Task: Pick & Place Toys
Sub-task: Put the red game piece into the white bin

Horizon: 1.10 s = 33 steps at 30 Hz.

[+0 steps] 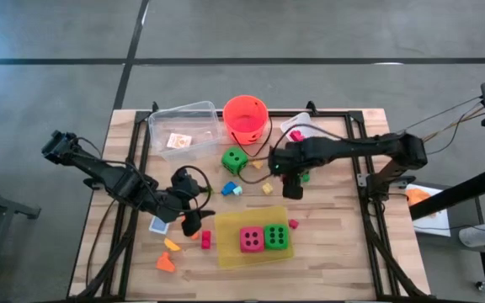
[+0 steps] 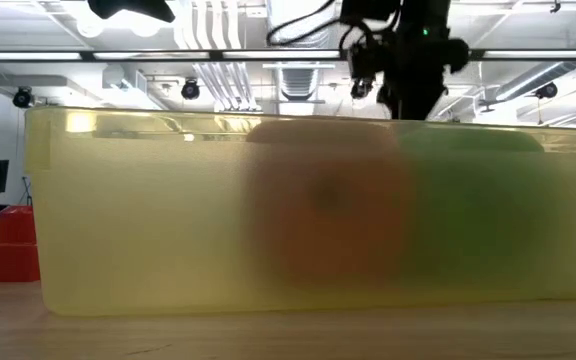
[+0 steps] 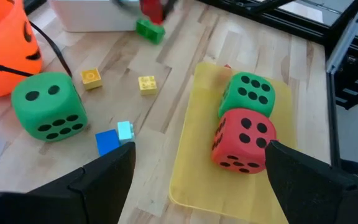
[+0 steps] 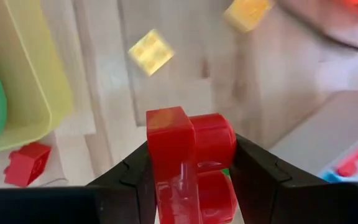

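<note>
My right gripper is shut on a red plastic brick above the table's middle, right of the loose green die. A pink die and a green die rest in the flat yellow tray. My left gripper is open and empty, left of the tray; in its wrist view the fingers frame both dice in the tray. Small blue, yellow and red bricks lie on the table. My right gripper pinches the red brick by two opposite sides between its two fingers. The fingers come from above, pointing down. The brick sits between the fingers, clear of the table.
The orange-red bucket and a clear plastic box stand at the far edge. A green brick lies by my right gripper. Orange pieces and a blue card lie near the left. In the low view the tray wall fills the front.
</note>
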Each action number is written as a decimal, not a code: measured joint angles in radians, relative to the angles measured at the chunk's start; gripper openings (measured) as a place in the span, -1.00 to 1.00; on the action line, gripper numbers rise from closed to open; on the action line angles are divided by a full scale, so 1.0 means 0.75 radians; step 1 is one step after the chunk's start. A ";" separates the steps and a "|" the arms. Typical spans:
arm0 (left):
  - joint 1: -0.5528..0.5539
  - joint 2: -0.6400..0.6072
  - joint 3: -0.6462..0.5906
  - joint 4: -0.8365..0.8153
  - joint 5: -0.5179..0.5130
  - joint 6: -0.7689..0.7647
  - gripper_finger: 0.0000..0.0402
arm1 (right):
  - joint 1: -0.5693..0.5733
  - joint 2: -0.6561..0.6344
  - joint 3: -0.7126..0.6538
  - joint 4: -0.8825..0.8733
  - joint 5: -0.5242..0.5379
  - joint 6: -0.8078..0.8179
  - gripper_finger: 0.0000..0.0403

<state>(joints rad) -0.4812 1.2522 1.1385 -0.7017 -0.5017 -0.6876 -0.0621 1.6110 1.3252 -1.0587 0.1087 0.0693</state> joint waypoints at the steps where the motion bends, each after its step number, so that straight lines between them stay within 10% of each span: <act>1: 0.000 0.000 0.000 0.000 0.010 0.000 0.72 | -0.015 -0.027 0.007 -0.002 0.001 0.004 -0.25; 14: -0.001 0.000 0.000 -0.001 0.045 -0.001 0.72 | -0.464 -0.290 -0.078 0.040 0.095 0.393 -0.25; 33: -0.001 0.000 0.000 -0.007 0.042 0.001 0.72 | -0.754 -0.058 -0.377 0.291 0.060 0.525 -0.25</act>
<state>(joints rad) -0.4816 1.2522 1.1385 -0.7070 -0.4701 -0.6872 -0.6278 1.5672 1.0421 -0.8403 0.1539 0.4632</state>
